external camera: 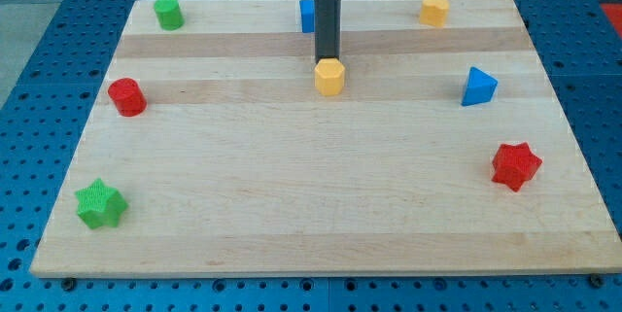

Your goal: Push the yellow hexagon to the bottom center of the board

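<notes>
**Tip stands just behind the yellow hexagon, on the far side**

Nearest to the camera, the worktop (311, 244) is bare wood in its bottom centre, where the hexagon must go. This place lies well below my tip (328, 60) in the view, almost straight down.

The yellow hexagon (329, 77) sits directly on the view's bottom side of my tip, touching it or very nearly so; I cannot tell if a small gap is there. So the block lies between the tip and the goal, and I judge that a push straight toward the view's bottom should carry it there. The path looks free of other blocks.

The hexagon is a small, low, orange-yellow block with flat sides and a flat top, standing upright.

There is no gripper on this arm, only the dark rod, so nothing is open or closed.

Behind the rod, partly hidden, a blue block (307, 15) is at the far edge.
</notes>
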`<action>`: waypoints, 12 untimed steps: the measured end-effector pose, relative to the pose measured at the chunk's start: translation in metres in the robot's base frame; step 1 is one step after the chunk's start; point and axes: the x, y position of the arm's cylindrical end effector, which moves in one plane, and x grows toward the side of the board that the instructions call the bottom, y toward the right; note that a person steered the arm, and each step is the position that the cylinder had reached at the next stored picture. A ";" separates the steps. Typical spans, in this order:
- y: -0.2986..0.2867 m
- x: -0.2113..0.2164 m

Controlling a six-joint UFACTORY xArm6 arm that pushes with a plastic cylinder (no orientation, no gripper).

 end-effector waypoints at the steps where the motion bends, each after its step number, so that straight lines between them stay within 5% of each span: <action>1: 0.000 0.023; 12: 0.004 0.194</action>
